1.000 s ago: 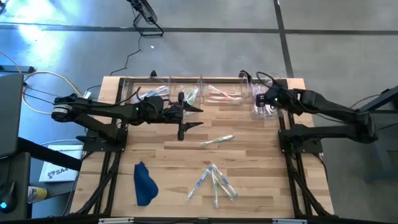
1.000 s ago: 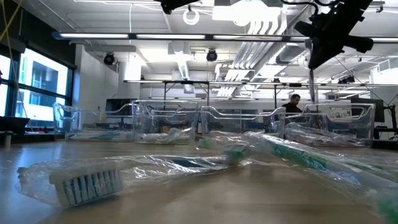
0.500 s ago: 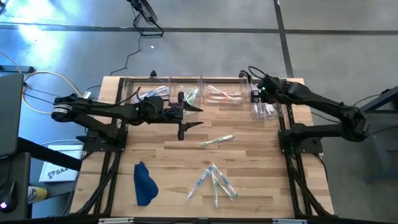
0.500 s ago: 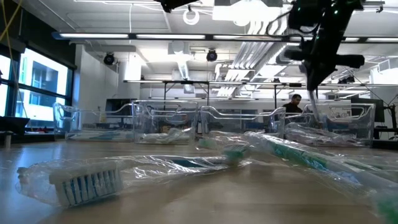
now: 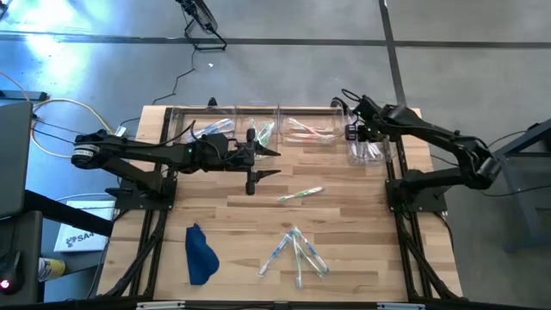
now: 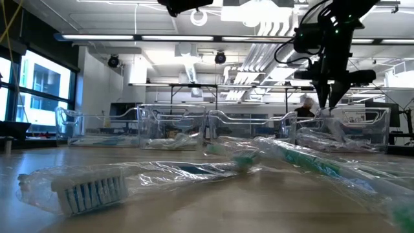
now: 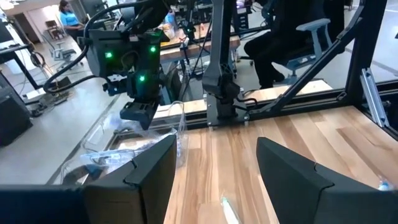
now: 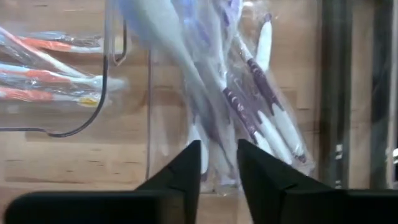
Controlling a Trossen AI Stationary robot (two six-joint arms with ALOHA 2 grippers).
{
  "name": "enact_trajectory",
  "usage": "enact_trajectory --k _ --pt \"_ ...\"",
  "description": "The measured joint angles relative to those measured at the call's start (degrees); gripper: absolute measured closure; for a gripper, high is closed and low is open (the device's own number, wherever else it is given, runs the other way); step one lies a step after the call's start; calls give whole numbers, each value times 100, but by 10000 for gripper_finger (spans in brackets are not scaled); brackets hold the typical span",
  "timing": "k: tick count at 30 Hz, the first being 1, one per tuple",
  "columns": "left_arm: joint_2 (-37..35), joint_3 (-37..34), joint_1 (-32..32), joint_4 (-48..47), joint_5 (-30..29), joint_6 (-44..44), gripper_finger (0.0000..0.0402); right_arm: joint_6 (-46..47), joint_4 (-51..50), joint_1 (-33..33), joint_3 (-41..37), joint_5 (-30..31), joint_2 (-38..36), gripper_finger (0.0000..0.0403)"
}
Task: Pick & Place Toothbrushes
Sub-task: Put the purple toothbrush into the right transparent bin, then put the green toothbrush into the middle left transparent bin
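The right gripper hangs at about one o'clock on the worktop, right over the end bin of whitish-purple toothbrushes, its fingers parted only narrowly with a blurred handle just ahead of them, which suggests a drop into the matching colour (whether anything is gripped is unclear). The left gripper waits near twelve with its fingers spread wide and empty, clear of the loose toothbrushes lying toward six.

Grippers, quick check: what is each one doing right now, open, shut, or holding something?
Left tool: open, empty, above the table's middle.
Right tool: fingers slightly parted over the rightmost bin, a whitish-purple toothbrush dropping from it.
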Motion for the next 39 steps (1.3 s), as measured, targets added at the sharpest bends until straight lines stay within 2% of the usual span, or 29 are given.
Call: enact_trajectory --k 6,10,13,20,25,33,39 --pt "0 0 0 22 -3 -1 183 -392 102 -18 0 111 -121 251" --pt "0 0 0 22 -11 6 183 -400 208 -16 0 80 -297 238" --pt "1 0 0 23 -14 10 183 -400 363 -16 0 -199 -519 240" --pt "0 0 0 25 -14 23 183 -401 1214 -14 0 -1534 -1257 268" --pt "0 0 0 23 -14 23 183 -533 1838 62 -2 -2123 -1752 304" --pt "0 0 0 3 -139 23 183 -705 2122 730 0 -2135 -1944 370" --pt "0 0 0 3 -193 23 183 -856 2543 1344 -2 -1990 -1940 398"
